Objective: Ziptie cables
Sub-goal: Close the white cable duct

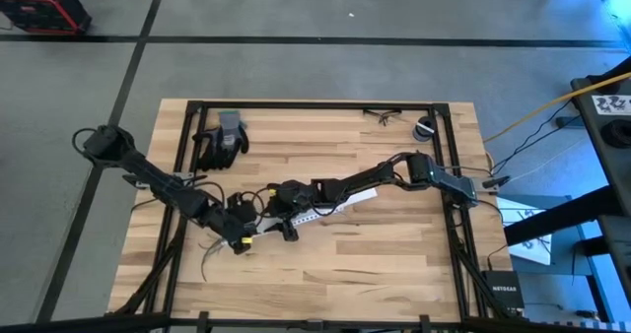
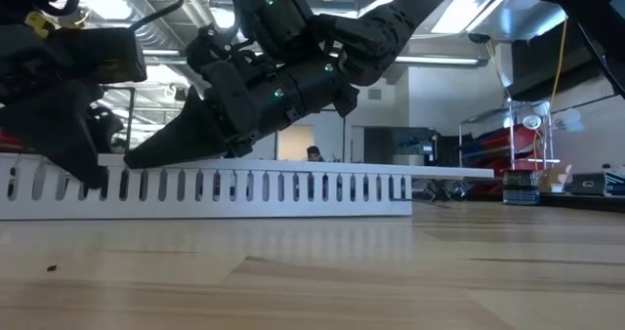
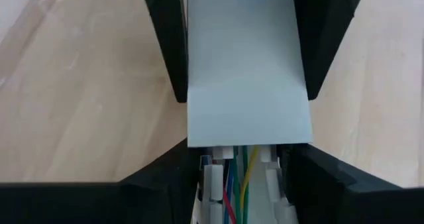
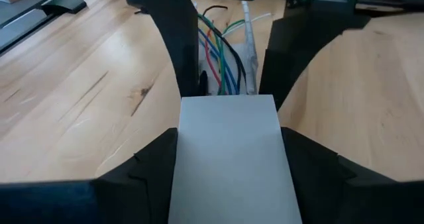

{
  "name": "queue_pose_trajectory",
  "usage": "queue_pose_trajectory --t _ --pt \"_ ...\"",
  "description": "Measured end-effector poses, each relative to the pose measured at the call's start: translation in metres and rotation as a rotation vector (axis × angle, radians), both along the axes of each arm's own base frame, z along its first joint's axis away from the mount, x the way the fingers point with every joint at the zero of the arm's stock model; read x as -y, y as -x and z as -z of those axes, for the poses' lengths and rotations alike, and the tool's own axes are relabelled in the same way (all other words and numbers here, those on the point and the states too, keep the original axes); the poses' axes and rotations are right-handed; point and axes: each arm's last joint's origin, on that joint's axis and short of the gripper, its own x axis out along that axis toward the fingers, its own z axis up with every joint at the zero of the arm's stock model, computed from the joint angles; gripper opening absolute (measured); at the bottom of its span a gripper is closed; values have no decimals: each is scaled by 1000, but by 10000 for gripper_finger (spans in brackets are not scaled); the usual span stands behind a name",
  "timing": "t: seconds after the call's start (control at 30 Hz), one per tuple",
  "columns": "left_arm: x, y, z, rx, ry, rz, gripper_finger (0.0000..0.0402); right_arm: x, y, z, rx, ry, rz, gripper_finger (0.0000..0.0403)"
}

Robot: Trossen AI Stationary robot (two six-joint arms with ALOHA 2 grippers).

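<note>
A long white slotted channel (image 1: 340,201) lies on the wooden table, with a flat white cover (image 4: 228,151) on it. Coloured and black wires (image 4: 218,52) lie inside the channel where the cover ends; they also show in the left wrist view (image 3: 240,181). My left gripper (image 1: 242,236) and my right gripper (image 1: 279,213) meet at the channel's left end, each shut on it. A few loose dark wires (image 1: 209,257) lie on the table beside the left gripper. My left gripper has the channel's two side walls (image 3: 196,111) between its two fingers (image 3: 169,52), just past the cover's end. The fingers lie along the channel. The channel rests on the table. My right gripper has the cover's two long edges (image 4: 189,108) between its two fingers (image 4: 175,45), right at the cover's end. It slants down from the table's right (image 2: 146,156), fingers along the channel. The channel (image 2: 254,186) lies flat on the table.
A pair of black and grey gloves (image 1: 223,141) lies at the far left, with glasses (image 1: 381,116) and a small roll (image 1: 425,128) at the far right. A black frame (image 1: 315,105) borders the table. A yellow cord (image 1: 537,111) runs off to the right.
</note>
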Motion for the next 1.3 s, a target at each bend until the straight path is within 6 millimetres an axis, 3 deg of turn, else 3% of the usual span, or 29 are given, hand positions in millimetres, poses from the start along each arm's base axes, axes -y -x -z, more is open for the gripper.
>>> queue_pose_trajectory --t 0.37,0.63,0.77,0.93,1.03,1.3 --pt "-6 -8 1 6 0 10 183 0 0 0 -9 -18 8 223" --pt "-7 -7 -3 -21 45 66 261 3 0 0 -16 6 0 223" --pt "-8 -5 -22 -74 74 21 282 5 -1 -1 -10 20 30 223" --pt "-5 4 -56 -159 61 25 282 7 -1 0 -22 19 33 223" --pt "-2 12 -66 -193 64 17 280 7 -1 0 -26 19 32 223" --pt "4 34 -39 -225 -1 -6 280 7 0 1 -24 27 24 223"
